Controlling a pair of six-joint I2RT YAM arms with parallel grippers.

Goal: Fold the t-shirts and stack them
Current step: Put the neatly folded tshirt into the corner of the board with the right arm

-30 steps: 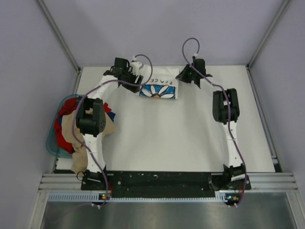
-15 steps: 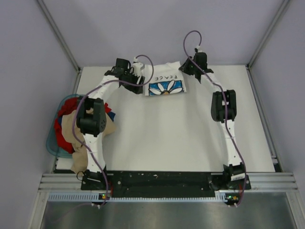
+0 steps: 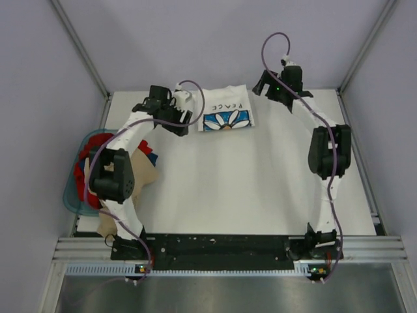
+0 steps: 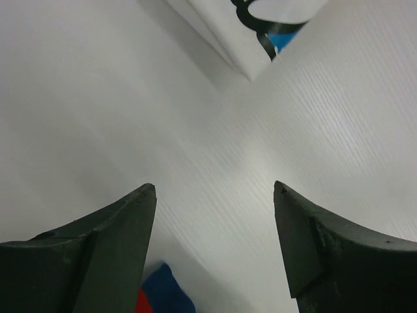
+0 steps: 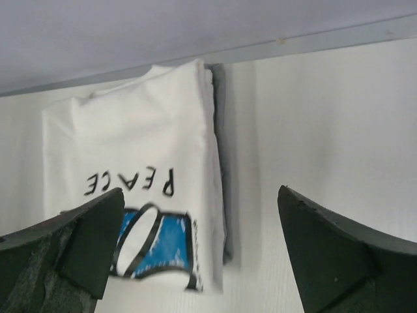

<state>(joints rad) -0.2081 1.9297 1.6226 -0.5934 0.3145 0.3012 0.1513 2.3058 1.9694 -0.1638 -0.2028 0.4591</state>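
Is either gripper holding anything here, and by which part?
Nothing is held. The left gripper and right gripper are both open and empty; the folded white t-shirt lies free on the table.

The word "PEACE" stands in dark capitals on the folded white t-shirt [image 5: 130,137], just above its blue daisy print [image 5: 166,244]; it reads upside down from both cameras; nothing else is legible.

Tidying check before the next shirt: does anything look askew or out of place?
Yes. Clothes overflow the teal bin at the left edge of the table, a tan piece trailing toward the near edge. The folded white t-shirt lies slightly skewed at the far edge.
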